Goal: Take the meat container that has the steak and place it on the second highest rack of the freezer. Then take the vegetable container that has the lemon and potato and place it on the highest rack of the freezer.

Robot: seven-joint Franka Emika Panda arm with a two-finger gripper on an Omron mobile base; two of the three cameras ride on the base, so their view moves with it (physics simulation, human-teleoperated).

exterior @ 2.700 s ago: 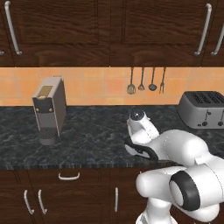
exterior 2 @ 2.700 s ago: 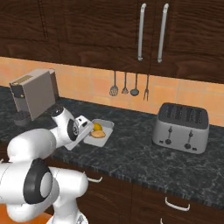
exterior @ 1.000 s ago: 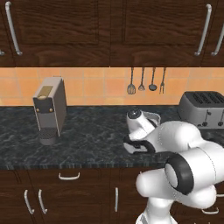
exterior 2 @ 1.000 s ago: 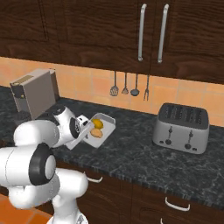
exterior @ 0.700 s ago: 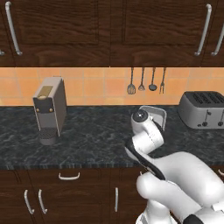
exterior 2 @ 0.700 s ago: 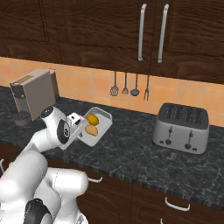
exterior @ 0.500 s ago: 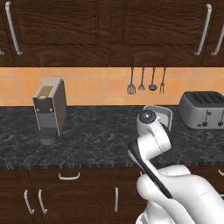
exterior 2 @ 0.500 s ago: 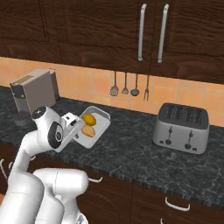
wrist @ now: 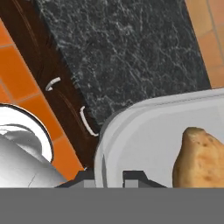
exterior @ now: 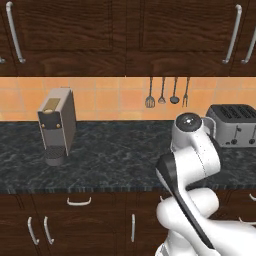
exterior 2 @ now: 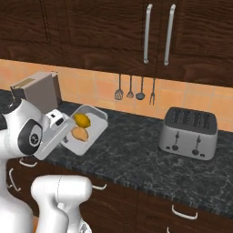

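My gripper (exterior 2: pixel 65 135) is shut on the near rim of the grey vegetable container (exterior 2: pixel 96 115), holding it tilted above the dark counter (exterior 2: pixel 132 150). Inside lie the yellow lemon (exterior 2: pixel 82 120) and, below it, the orange-tan potato (exterior 2: pixel 79 134). In the hand view the gripper (wrist: pixel 111 178) pinches the container's rim (wrist: pixel 103 144), and the potato (wrist: pixel 199 159) rests against the tray floor at the right. The arm's white links hide the container in the left base view. The freezer, its racks and the steak are out of view.
A coffee machine (exterior: pixel 56 125) (exterior 2: pixel 38 91) stands on the counter to the left. A silver toaster (exterior: pixel 235 122) (exterior 2: pixel 189 132) is at the right. Utensils (exterior 2: pixel 134 88) hang on the orange backsplash, under dark wall cabinets. Drawers with handles (wrist: pixel 87 122) run below the counter.
The arm has lifted the container off the counter and raised it toward the left, tilting it more upright. The lemon and potato stayed inside.
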